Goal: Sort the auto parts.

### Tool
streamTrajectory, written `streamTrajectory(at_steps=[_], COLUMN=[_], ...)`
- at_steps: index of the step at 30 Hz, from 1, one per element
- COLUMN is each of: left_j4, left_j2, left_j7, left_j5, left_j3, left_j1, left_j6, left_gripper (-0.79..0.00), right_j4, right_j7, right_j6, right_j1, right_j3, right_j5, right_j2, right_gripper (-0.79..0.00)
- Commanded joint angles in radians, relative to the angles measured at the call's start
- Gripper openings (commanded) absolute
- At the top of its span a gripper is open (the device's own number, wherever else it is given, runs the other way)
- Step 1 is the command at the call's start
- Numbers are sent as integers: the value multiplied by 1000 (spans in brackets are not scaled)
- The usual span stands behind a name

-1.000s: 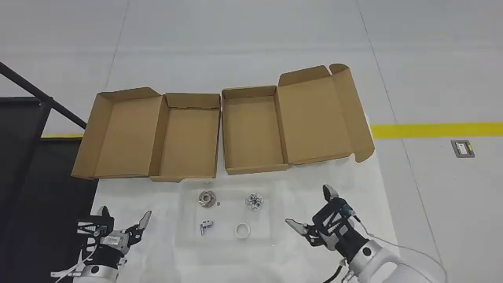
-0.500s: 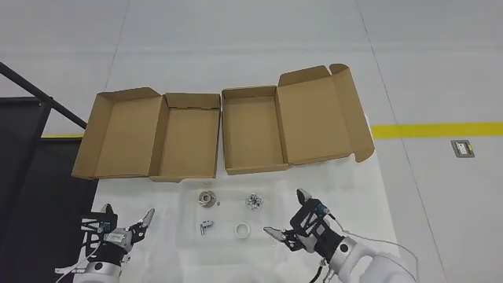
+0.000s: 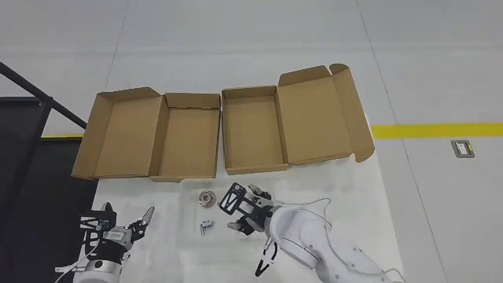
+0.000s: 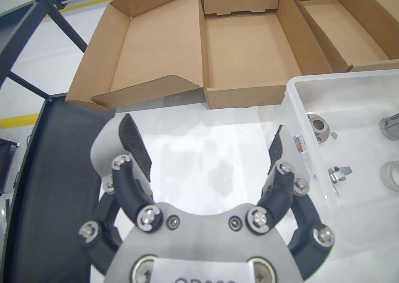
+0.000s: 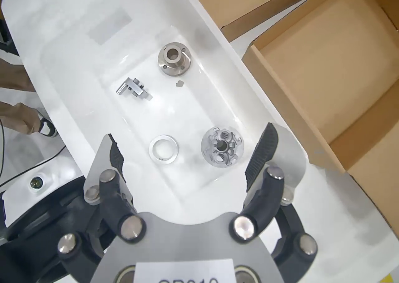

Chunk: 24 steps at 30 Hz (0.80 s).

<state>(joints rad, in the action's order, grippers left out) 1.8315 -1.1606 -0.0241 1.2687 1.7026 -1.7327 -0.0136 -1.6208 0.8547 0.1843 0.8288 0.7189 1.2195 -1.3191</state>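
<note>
Parts, namely flanged hub [image 5: 174, 58], small clamp [image 5: 133, 89], ring [image 5: 163, 148] and slotted disc [image 5: 222, 147], all lie in the clear tray [image 5: 204, 15] just in front of the open cardboard boxes [image 3: 189, 137], right gripper [image 5: 191, 138] spread wide over ring and disc, left gripper [image 4: 202, 128] spread too, gripping nothing, over bare table beside the tray.

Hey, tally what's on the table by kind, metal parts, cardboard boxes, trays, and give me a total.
Metal parts: 4 (flanged hub, small clamp, flat ring, slotted disc)
Tiny loose bit: 1
Cardboard boxes: 2 (left box, right box)
Clear tray: 1
Total: 8
</note>
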Motion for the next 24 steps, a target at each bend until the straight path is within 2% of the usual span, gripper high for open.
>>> streamTrajectory(at_steps=[1, 11, 24], left_j4=[0, 0, 0], left_j2=[0, 0, 0], left_j7=[0, 0, 0], left_j5=[0, 0, 0], left_j3=[0, 0, 0], left_j1=[0, 0, 0], left_j6=[0, 0, 0], left_gripper=[0, 0, 0], right_j4=[39, 212, 347], right_j7=[24, 86, 108], right_j6=[-10, -66, -107], right_j1=[-30, -129, -172], right_j3=[-20, -91, -119], right_j5=[1, -1, -6], right_j2=[-12, -72, -125], right_gripper=[0, 0, 0])
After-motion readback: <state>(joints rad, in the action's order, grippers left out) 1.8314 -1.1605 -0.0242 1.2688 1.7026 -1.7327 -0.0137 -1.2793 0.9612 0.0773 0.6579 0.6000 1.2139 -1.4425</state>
